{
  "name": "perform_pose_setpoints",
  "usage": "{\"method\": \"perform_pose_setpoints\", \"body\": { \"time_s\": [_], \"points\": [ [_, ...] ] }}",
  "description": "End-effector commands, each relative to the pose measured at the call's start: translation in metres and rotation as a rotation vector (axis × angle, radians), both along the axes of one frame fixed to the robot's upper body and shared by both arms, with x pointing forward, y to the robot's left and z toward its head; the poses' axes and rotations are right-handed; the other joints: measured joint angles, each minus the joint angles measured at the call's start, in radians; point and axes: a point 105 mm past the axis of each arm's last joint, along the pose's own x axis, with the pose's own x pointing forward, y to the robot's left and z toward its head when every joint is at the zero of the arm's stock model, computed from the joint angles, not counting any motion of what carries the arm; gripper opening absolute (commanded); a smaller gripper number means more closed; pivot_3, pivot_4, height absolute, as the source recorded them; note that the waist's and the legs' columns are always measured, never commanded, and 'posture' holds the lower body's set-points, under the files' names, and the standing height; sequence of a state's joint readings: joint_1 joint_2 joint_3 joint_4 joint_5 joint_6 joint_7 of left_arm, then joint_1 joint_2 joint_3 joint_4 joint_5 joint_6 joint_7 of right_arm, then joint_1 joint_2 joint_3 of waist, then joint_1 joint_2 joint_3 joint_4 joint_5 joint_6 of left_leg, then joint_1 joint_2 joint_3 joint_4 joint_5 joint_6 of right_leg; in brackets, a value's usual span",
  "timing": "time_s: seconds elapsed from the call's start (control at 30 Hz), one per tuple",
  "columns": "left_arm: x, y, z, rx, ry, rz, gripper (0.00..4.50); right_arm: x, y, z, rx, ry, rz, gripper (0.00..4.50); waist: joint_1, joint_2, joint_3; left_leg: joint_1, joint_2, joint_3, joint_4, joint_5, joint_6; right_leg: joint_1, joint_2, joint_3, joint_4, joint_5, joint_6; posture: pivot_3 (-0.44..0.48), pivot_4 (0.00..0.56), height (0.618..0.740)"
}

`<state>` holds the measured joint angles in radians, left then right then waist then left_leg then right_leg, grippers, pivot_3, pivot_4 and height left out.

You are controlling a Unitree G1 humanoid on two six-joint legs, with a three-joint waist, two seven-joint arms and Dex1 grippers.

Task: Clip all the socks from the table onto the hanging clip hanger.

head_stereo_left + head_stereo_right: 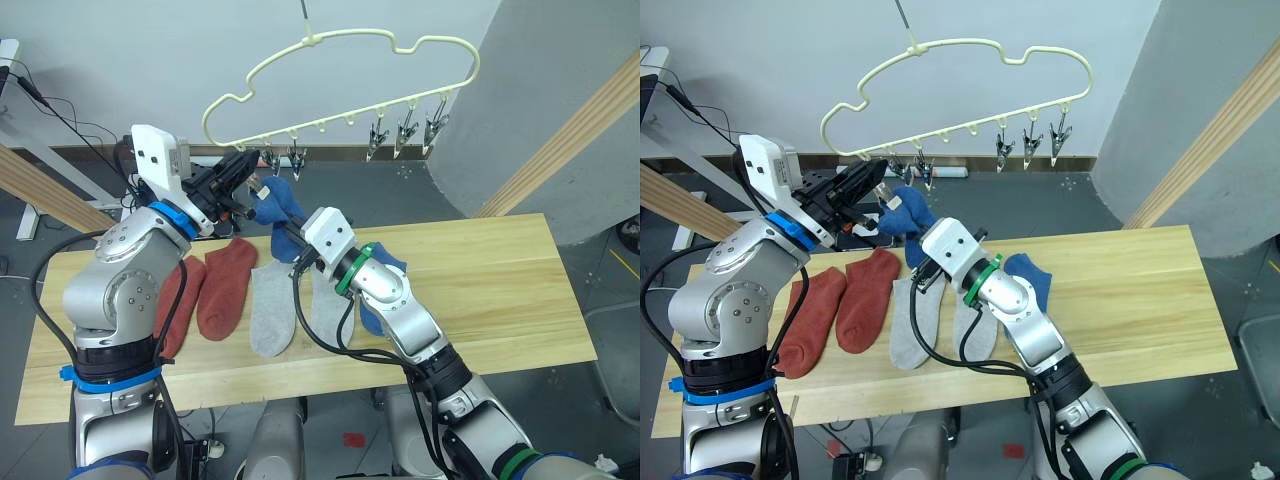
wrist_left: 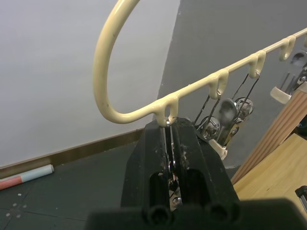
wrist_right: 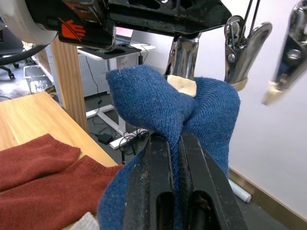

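The right hand (image 3: 175,143) is clamped on a blue sock (image 3: 192,112), lifted off the surface and bunched around the fingertips, its top edge touching the cream-tipped end of a metal clip (image 3: 181,60). Just beside it at about 10 o'clock in the head views, the left hand (image 1: 868,178) has its two black fingers pressed together on the upper part of that clip, right under the first loop at the left end of the clip hanger (image 1: 340,95). The hanger's pale-yellow wire hangs above the surface's far edge, with two more clips (image 1: 285,158) just right of the left hand and three clips (image 1: 405,133) grouped toward the 2 o'clock end. Below, on the surface (image 1: 500,290), two rust-red socks (image 1: 225,285) lie side by side toward 9 o'clock; two light grey socks (image 1: 272,305) lie next to them toward the middle, the second partly covered by the right arm. A second blue sock (image 1: 1028,275) lies just past the grey pair, at 3 o'clock from them, partly hidden behind the right forearm.
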<state>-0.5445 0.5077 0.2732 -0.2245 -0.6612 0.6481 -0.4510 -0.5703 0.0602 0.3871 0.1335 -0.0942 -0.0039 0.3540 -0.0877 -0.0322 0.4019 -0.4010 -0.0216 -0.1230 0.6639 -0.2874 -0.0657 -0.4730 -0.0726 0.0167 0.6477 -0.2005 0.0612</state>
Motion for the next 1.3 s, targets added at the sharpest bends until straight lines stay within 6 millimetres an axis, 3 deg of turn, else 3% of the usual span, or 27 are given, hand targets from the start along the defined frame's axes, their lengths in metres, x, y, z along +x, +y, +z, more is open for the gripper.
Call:
{"method": "perform_pose_setpoints", "body": {
  "time_s": [0.03, 0.2, 0.23, 0.47, 0.93, 1.03, 1.1, 1.13, 1.17, 1.3],
  "points": [
    [-0.007, 0.0, 0.009, 0.005, -0.038, -0.007, 0.0, -0.007, 0.003, 0.012, 0.053, -0.037, 0.022, 0.08, 0.0, 0.0, 0.0, 0.0, 0.0, 0.0, 0.0, 0.0, 0.0, 0.0, 0.0, 0.0, 0.0, 0.0, 0.0, -0.126, 0.413, 0.74],
    [-0.008, 0.001, 0.006, -0.016, -0.018, -0.004, 0.0, -0.007, 0.004, 0.013, 0.059, -0.034, 0.03, 0.08, 0.0, 0.0, 0.0, 0.0, 0.0, 0.0, 0.0, 0.0, 0.0, 0.0, 0.0, 0.0, 0.0, 0.0, 0.0, -0.124, 0.413, 0.74],
    [-0.008, 0.003, 0.005, -0.018, -0.01, 0.001, 0.6, -0.007, 0.005, 0.013, 0.06, -0.034, 0.032, 0.0, 0.0, 0.0, 0.0, 0.0, 0.0, 0.0, 0.0, 0.0, 0.0, 0.0, 0.0, 0.0, 0.0, 0.0, 0.0, -0.124, 0.413, 0.74],
    [-0.013, 0.001, -0.001, -0.029, 0.037, -0.042, 2.71, -0.008, 0.006, 0.014, 0.063, -0.032, 0.038, 0.0, 0.0, 0.0, 0.0, 0.0, 0.0, 0.0, 0.0, 0.0, 0.0, 0.0, 0.0, 0.0, 0.001, 0.0, 0.0, -0.121, 0.41, 0.74],
    [-0.03, 0.017, -0.012, -0.006, 0.154, -0.085, 2.71, -0.007, 0.011, 0.008, 0.033, -0.002, 0.057, 0.0, 0.002, 0.0, 0.0, 0.0, 0.0, 0.0, 0.001, 0.0, 0.0, 0.0, 0.0, 0.0, 0.001, 0.001, -0.001, -0.101, 0.409, 0.74],
    [-0.03, 0.017, -0.012, 0.006, 0.146, -0.075, 2.75, -0.005, 0.01, 0.005, 0.024, 0.02, 0.051, 0.7, 0.003, 0.0, 0.0, 0.0, 0.0, 0.0, 0.001, 0.0, 0.0, 0.0, 0.0, 0.0, 0.001, 0.001, -0.002, -0.1, 0.409, 0.74],
    [-0.03, 0.019, -0.013, 0.01, 0.143, -0.059, 2.75, -0.005, 0.01, 0.003, 0.007, 0.026, 0.052, 1.43, 0.003, 0.0, 0.0, 0.0, 0.0, 0.0, 0.001, 0.0, -0.001, 0.0, 0.0, 0.0, 0.001, 0.001, -0.002, -0.101, 0.409, 0.74],
    [-0.03, 0.021, -0.014, 0.021, 0.134, -0.045, 2.75, -0.005, 0.01, 0.002, -0.006, 0.029, 0.053, 1.43, 0.003, 0.0, 0.0, 0.0, 0.001, 0.0, 0.001, 0.0, -0.001, 0.0, 0.0, 0.0, 0.001, 0.002, -0.003, -0.102, 0.407, 0.74],
    [-0.029, 0.022, -0.014, 0.024, 0.127, -0.03, 2.75, -0.005, 0.009, 0.001, -0.017, 0.032, 0.052, 1.88, 0.003, 0.0, 0.0, 0.0, 0.001, 0.0, 0.001, 0.0, -0.001, -0.001, 0.0, -0.001, 0.001, 0.002, -0.003, -0.101, 0.407, 0.74],
    [-0.031, 0.022, -0.013, 0.109, 0.046, 0.023, 2.75, -0.009, -0.008, -0.005, -0.067, 0.055, 0.057, 1.88, 0.004, 0.0, 0.0, 0.0, 0.001, 0.001, 0.001, 0.0, -0.001, -0.001, 0.0, 0.0, 0.001, 0.002, -0.003, -0.1, 0.406, 0.74]
  ]
}}
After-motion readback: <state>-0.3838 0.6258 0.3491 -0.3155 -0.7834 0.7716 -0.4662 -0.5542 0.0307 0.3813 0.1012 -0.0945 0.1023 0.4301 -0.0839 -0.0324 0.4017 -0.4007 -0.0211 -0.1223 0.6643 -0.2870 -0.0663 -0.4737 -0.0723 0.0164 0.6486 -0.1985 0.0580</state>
